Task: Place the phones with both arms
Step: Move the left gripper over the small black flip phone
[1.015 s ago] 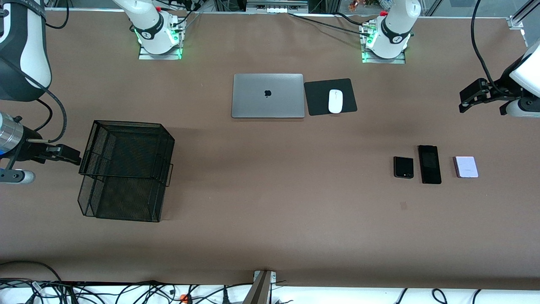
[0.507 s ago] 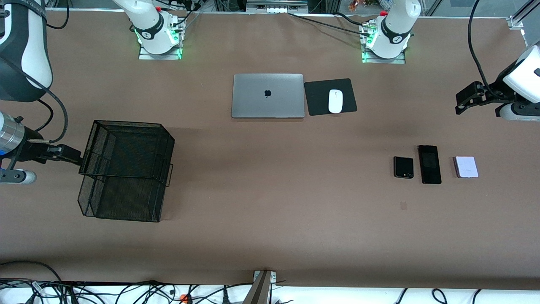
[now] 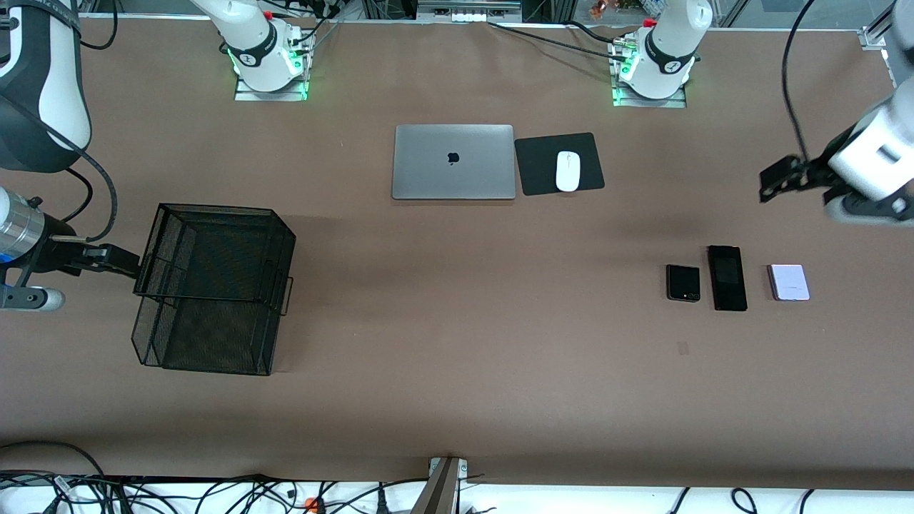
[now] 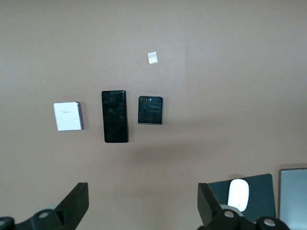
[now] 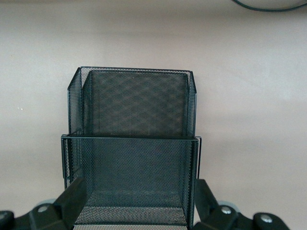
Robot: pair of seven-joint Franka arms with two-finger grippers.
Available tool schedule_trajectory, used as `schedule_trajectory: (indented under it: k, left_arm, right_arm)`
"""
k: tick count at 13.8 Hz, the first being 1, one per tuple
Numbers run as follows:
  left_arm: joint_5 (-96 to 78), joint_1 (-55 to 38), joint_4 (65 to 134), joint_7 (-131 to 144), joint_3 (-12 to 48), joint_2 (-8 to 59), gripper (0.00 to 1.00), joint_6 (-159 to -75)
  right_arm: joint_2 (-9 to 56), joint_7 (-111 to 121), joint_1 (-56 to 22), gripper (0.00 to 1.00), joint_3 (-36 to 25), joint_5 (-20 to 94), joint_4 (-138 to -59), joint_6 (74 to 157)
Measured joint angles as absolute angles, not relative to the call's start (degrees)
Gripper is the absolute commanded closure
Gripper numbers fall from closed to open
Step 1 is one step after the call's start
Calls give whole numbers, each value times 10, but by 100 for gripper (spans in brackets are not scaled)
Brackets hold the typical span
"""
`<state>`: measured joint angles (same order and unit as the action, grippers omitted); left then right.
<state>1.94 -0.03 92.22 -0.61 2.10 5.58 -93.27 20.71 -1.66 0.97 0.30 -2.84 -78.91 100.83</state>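
Three phones lie in a row near the left arm's end of the table: a squarish black folded phone (image 3: 683, 283) (image 4: 150, 109), a longer black slab (image 3: 727, 278) (image 4: 115, 116) and a pale lilac phone (image 3: 788, 282) (image 4: 67, 116). My left gripper (image 3: 775, 178) (image 4: 142, 208) is open and empty, up over bare table short of the phones. My right gripper (image 3: 114, 263) (image 5: 138, 203) is open and empty, right beside the black mesh basket (image 3: 214, 285) (image 5: 134, 143) at the right arm's end.
A closed silver laptop (image 3: 453, 162) lies mid-table near the bases, with a white mouse (image 3: 568, 170) (image 4: 238, 193) on a black pad (image 3: 559, 163) beside it. A small pale mark (image 3: 683, 348) (image 4: 152, 57) sits on the table nearer the camera than the phones.
My left gripper has moved a little toward the table's middle and the phones. The right gripper has hardly moved. The phones lie as before.
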Motion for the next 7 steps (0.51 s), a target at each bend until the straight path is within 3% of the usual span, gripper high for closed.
schedule_trajectory:
  k: [7]
  left_arm:
    - [20, 24, 1087, -46, 16, 129, 0, -1165]
  right_arm:
    - [208, -17, 7, 0, 3, -28, -789, 998]
